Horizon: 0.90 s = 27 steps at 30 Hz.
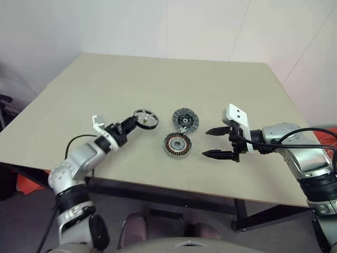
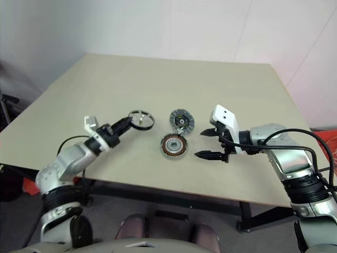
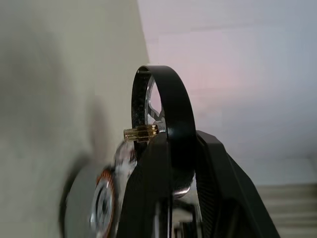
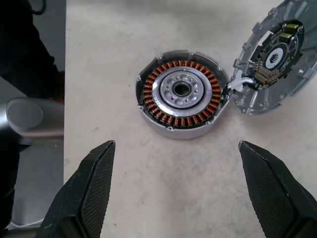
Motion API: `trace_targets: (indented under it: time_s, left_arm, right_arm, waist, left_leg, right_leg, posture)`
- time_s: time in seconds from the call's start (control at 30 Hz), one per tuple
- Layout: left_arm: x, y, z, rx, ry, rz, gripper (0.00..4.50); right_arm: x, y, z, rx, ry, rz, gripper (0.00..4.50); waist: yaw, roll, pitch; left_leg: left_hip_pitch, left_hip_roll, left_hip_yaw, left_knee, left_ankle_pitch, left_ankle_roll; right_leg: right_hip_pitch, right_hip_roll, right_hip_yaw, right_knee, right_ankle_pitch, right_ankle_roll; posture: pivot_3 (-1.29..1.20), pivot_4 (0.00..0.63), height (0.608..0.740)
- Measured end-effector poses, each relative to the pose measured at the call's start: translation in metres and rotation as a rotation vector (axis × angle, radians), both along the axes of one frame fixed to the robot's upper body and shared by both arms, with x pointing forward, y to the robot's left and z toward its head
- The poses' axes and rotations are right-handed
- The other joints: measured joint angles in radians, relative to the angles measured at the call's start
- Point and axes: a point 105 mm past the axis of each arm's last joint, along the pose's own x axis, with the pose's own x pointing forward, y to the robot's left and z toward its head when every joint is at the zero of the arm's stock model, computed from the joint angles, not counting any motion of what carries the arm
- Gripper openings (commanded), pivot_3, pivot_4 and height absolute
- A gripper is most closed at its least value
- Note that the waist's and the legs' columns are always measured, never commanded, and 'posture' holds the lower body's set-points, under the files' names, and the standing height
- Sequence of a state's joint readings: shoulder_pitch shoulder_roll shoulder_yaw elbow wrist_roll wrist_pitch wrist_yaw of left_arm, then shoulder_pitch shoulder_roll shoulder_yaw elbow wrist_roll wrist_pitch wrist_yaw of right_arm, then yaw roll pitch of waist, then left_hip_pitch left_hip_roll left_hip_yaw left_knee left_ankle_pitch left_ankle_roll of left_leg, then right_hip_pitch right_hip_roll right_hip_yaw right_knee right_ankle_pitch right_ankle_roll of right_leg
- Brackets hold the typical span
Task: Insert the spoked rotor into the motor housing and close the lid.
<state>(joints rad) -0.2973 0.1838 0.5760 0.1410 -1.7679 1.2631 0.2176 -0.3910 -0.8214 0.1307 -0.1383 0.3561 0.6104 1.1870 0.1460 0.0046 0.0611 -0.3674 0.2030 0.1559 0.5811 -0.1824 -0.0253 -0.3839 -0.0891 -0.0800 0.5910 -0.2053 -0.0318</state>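
My left gripper (image 1: 136, 123) is shut on the spoked rotor (image 1: 146, 119), a silver wheel with a black rim, and holds it roughly flat, some way above the table, left of the other parts. In the left wrist view the black rim (image 3: 166, 99) stands between the black fingers (image 3: 148, 188), with a small brass pin sticking out sideways. The motor housing (image 1: 177, 144) lies flat with its copper coils facing up (image 4: 182, 92). The lid (image 1: 185, 120) rests beside it on the far side, touching its rim (image 4: 275, 59). My right gripper (image 1: 206, 143) hangs wide open just right of the housing.
The parts sit near the front middle of a beige table (image 1: 158, 79). Its front edge (image 1: 174, 187) runs just below both arms. A cable (image 1: 310, 134) trails from the right forearm. White walls stand behind and to the right.
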Motion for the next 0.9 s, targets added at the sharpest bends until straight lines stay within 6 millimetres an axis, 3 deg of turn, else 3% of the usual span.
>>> trace_targets:
  time_s: [0.13,0.37,0.73,0.9]
  left_arm:
    - [-0.021,-0.007,0.003,-0.047,-0.026,-0.133,0.34]
    - [-0.029,-0.031,-0.002,-0.107,-0.015,-0.279,0.34]
    - [0.000,-0.060,-0.001,-0.139,0.019,-0.327,0.34]
    - [0.001,-0.073,-0.021,-0.091,0.082,-0.360,0.34]
  right_arm:
    - [0.001,0.001,0.002,0.001,-0.010,0.012,4.50]
    - [0.001,0.001,0.002,-0.001,-0.013,0.015,4.50]
    - [-0.002,-0.001,-0.003,-0.003,0.004,0.005,4.50]
    - [-0.002,-0.001,-0.004,-0.005,0.001,-0.002,4.50]
  waist:
    - [0.006,0.000,0.000]
    - [0.001,0.000,0.000]
    - [0.003,0.000,0.000]
    - [0.002,0.000,0.000]
  left_leg:
    - [0.001,0.000,0.000,0.000,0.001,-0.001]
    - [0.015,0.000,0.000,-0.001,0.001,-0.001]
    - [0.017,0.000,0.000,-0.002,0.001,-0.001]
    - [0.016,0.000,0.000,-0.003,0.001,-0.002]
  right_leg:
    - [0.002,0.000,0.000,0.000,0.000,0.001]
    - [0.015,0.001,0.002,0.000,-0.001,0.002]
    - [0.016,0.001,0.002,-0.001,-0.001,0.003]
    - [0.015,0.002,0.003,-0.001,-0.001,0.003]
  posture:
    - [0.00,0.000,0.740]
    - [0.00,0.000,0.740]
    - [0.00,0.000,0.740]
    - [0.00,0.000,0.740]
